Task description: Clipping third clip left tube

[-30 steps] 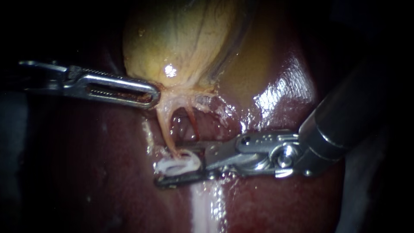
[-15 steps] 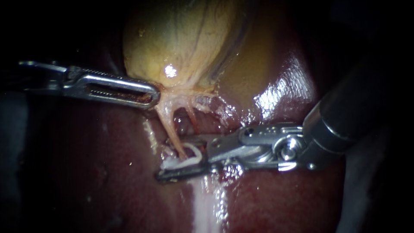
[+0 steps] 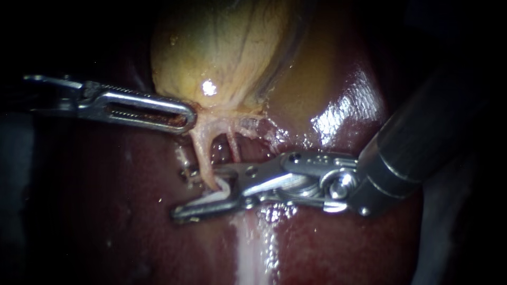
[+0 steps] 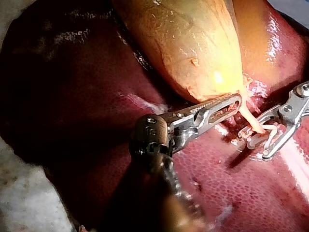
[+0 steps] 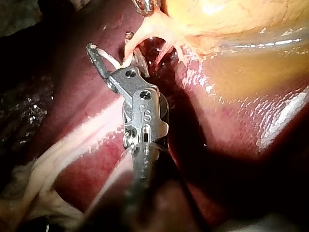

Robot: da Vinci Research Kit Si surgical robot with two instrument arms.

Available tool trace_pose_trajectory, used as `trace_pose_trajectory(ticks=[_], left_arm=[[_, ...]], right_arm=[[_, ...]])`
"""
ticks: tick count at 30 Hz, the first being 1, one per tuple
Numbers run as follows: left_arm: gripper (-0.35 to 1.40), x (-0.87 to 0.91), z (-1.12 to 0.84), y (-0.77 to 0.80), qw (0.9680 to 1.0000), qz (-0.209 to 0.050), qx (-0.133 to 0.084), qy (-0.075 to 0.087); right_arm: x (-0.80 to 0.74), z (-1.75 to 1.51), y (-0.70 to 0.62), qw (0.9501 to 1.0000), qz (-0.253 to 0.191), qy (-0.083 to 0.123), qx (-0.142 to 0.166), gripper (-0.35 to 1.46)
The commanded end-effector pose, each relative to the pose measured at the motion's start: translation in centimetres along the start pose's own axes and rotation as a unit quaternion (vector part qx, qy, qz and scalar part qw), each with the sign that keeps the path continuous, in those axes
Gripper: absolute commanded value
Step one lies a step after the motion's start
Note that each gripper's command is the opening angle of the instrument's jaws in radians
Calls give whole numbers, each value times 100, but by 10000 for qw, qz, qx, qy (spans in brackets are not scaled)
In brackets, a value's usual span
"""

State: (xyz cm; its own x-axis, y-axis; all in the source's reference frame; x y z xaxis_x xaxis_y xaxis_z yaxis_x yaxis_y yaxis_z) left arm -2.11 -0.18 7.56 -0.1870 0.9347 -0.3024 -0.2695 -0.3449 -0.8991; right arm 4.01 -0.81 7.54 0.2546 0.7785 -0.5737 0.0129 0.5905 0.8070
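The right instrument [image 3: 203, 192] is straddling the lower end of the left tube [image 3: 202, 153], close to the liver [image 3: 327, 248]. Its pincer is gaping wide while gripping the open white clip [image 3: 221, 189] from both sides. Before squeezing, it should be seating the tube deep in the clip, square across. The left instrument [image 3: 185, 117], its pincer clamped on the gallbladder [image 3: 222, 58] neck, is tensioning the tube, which is running far to near, slanting slightly right.

Right instrument [image 3: 189, 193] shifts further left over liver [image 3: 105, 211]. Lower jaw tip now lies past left tube [image 3: 200, 153]. Tube now sits between jaws. White clip [image 3: 221, 191] meets tube, less of it showing.
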Motion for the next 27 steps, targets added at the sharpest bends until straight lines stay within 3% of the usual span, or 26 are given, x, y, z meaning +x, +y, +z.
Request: trace_pose_trajectory(ticks=[1,19,27], left_arm=[[-35,0,0,0,10000,0,1,-1],[-35,1,2,0,10000,-1,-7,-6],[-35,1,2,0,10000,-1,-5,-5]], right_arm=[[1,1,0,10000,24,30,22,50],[24,4,15,9997,141,202,57,49],[24,4,16,9997,143,202,57,47]])
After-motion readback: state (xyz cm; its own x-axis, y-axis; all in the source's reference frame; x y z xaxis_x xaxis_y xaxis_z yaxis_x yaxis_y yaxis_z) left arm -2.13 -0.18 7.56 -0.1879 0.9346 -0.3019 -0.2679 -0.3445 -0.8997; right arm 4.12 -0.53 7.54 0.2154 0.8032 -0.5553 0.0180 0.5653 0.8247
